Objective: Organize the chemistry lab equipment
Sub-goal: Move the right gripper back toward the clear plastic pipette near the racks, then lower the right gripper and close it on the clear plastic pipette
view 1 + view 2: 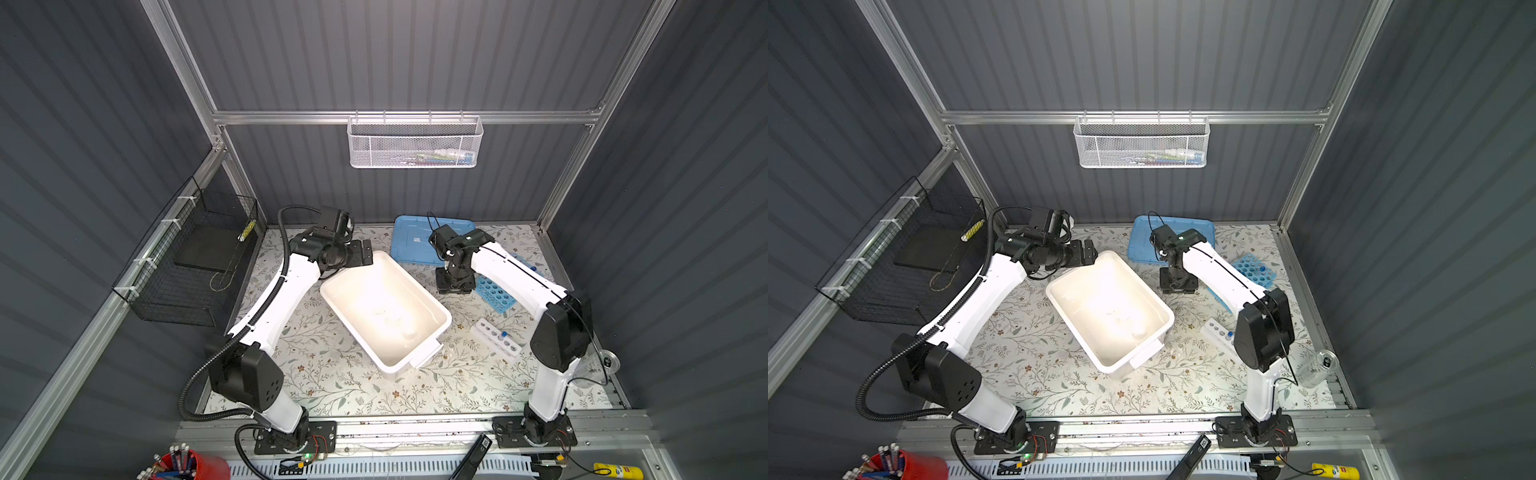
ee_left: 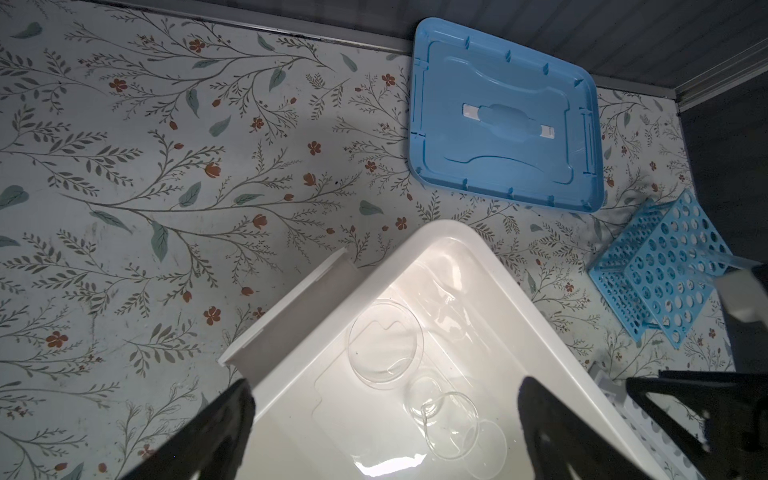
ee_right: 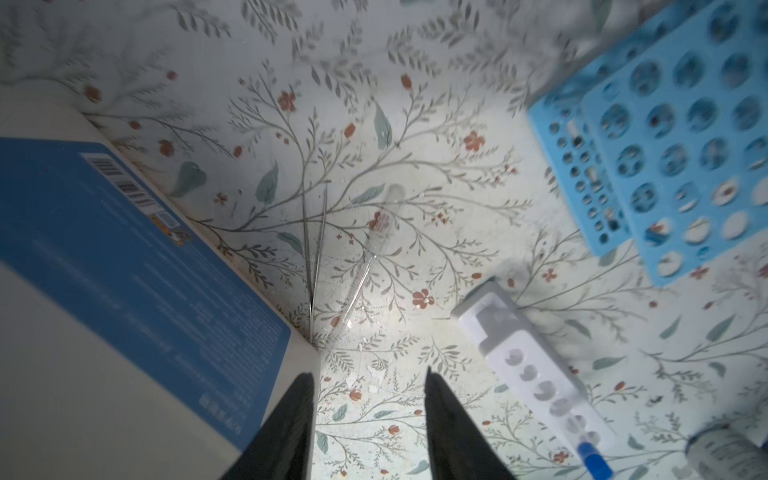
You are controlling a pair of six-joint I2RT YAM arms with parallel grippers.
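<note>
Black left end effector [image 2: 386, 384] hangs spread wide and empty over the far-left corner of the white bin [image 1: 357, 291]; clear glass dishes [image 2: 386, 345] lie inside. Right of the bin, the right end effector [image 3: 370, 374] hovers parted, holding nothing, near thin rods [image 3: 313, 249] on the desk [image 1: 332, 374]. Blue rack [image 1: 494, 293] and white rack [image 1: 494, 336] stand farther right.

The tabletop [image 1: 332, 374] is floral-patterned, bin [image 1: 374, 282] white, lid [image 1: 409, 245] light-blue, many-holed rack [image 1: 496, 293] blue.
</note>
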